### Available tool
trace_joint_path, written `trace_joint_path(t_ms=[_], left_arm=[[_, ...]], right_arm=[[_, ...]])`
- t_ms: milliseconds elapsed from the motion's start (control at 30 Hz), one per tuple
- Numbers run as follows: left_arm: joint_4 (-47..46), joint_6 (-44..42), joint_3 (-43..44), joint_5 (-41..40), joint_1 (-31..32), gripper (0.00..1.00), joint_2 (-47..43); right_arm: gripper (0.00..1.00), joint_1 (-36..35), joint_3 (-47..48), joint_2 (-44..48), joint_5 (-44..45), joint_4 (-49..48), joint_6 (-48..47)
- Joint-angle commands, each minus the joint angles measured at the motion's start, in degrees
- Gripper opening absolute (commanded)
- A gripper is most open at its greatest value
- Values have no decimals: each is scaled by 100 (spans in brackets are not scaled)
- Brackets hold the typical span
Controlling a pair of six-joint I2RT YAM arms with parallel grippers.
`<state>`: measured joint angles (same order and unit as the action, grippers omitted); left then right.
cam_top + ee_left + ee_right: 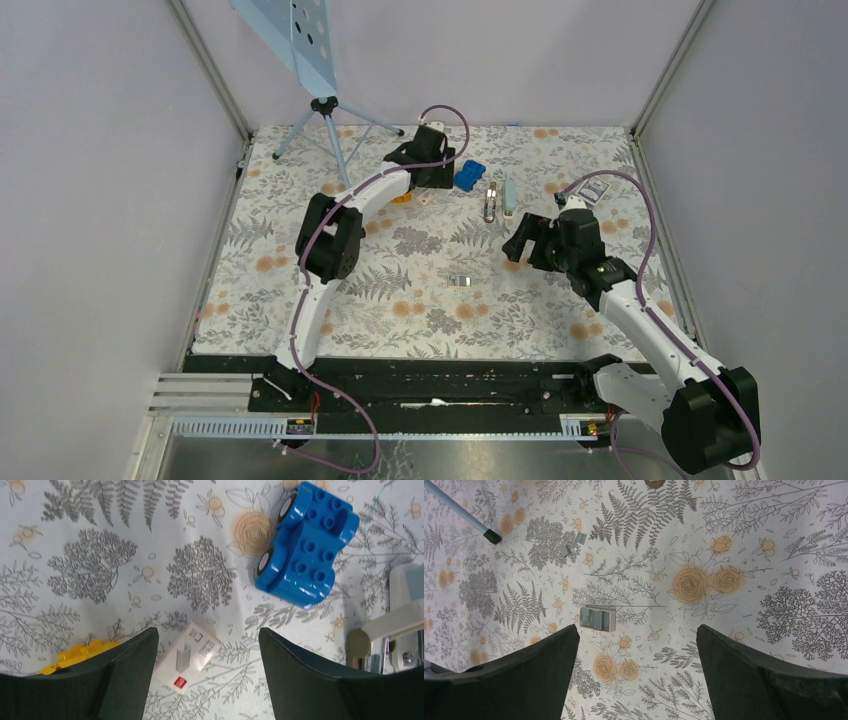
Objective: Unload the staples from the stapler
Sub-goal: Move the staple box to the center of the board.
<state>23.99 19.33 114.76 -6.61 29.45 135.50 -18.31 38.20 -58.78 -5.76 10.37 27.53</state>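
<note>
The stapler (490, 203) lies swung open at the back middle of the table; its cream body and metal rail show at the right edge of the left wrist view (395, 625). The staples (459, 280), a short silvery strip, lie in a small open box mid-table, and in the right wrist view (597, 619) just beyond my left fingertip. My right gripper (522, 243) (636, 635) is open and empty, above the cloth to the right of the strip. My left gripper (432, 183) (205, 645) is open, hovering over a small white box (186, 656) with a red mark.
A blue toy car (469, 175) (304, 545) stands left of the stapler. A yellow piece (80, 655) sits by my left finger. A tripod (325, 110) stands at the back left and a card (596, 190) at the back right. Two tiny scraps (580, 538) lie farther off.
</note>
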Motion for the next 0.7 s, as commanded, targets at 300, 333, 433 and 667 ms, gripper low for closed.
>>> trace_joint_path(t_ms=[300,333,433,667], left_arm=[[-13,-385,997,-607,-19,74,769],[6,-393,1010,-588,-18,73,797],[131,-380,1046,-517,-17,69,869],[434,-263,750,-435,-10,61,756]], right_arm=[[94,14,-112,140,-223,96,115],[94,11,-115,133,-228,97,119],[94,11,-117,101,-252,109,121],[94,16,-92,69,-338,227,123]])
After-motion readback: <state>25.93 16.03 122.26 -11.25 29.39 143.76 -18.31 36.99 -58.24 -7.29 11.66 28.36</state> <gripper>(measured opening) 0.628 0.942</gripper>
